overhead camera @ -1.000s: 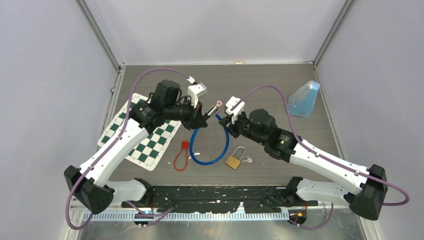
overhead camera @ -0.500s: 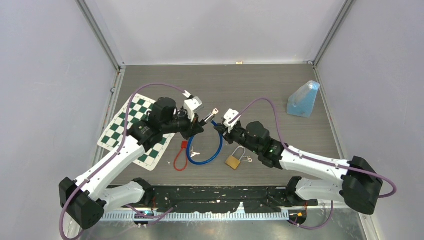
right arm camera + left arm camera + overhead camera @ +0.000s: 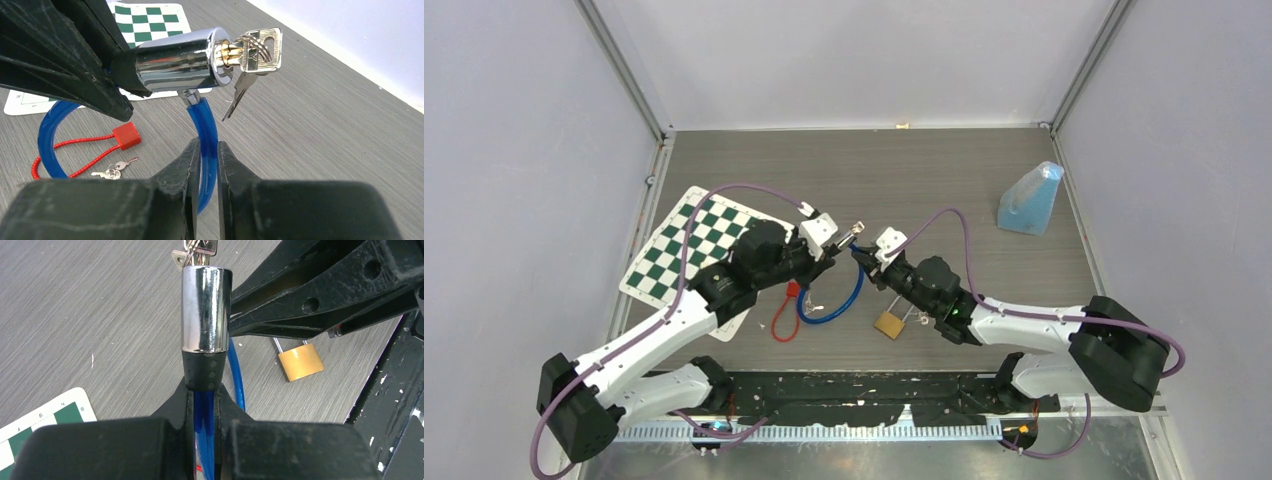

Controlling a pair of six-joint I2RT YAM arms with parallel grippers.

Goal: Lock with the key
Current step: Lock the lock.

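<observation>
1. Grey wood-grain bench (image 3: 944,170) inside pale walls; at its left lies a green and white chessboard mat (image 3: 679,235)
2. Just right of the mat, near side, a red cable lock (image 3: 125,136) lies slack with a small pair of keys (image 3: 114,170) beside it; neither is held
3. Left tool (image 3: 204,402) is clamped on the blue cable (image 3: 238,380) right behind the black collar of the chrome lock cylinder (image 3: 206,310), holding the cylinder up off the bench, its long axis pointing away from that tool, far and to the right
4. The key (image 3: 257,47) sits in the cylinder's far end face, in line with that axis, with a spare key (image 3: 239,97) dangling from its ring
5. Right tool (image 3: 206,155) is clamped on the cable's other end, whose metal pin appears to enter the cylinder's side
6. The key head lies just above and right of the right tool's tips, so I judge that arm nearer; it would have to release the cable to turn the key about the cylinder's axis
7. Further right and nearer, a brass padlock (image 3: 301,362) lies flat; far right stands a translucent blue piece (image 3: 1032,198)
</observation>
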